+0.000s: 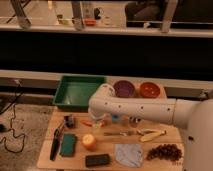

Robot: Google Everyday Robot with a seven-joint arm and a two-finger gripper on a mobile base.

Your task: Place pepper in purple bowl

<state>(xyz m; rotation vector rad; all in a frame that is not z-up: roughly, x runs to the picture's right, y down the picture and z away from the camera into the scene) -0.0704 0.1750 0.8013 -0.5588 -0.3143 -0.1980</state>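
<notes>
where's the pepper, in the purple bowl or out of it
Out. The pepper lies on the table by the end effector, apart from the purple bowl at the back.

One purple bowl [124, 89], one orange bowl [149, 90], one tray [75, 93], one pepper [87, 123], two bananas [152, 135].

The white arm [145, 109] comes in from the right edge of the frame and runs left across the middle to a rounded joint [103, 96] at centre left. Below it the gripper [97, 120] points straight down, its jaws spread wide.
</notes>
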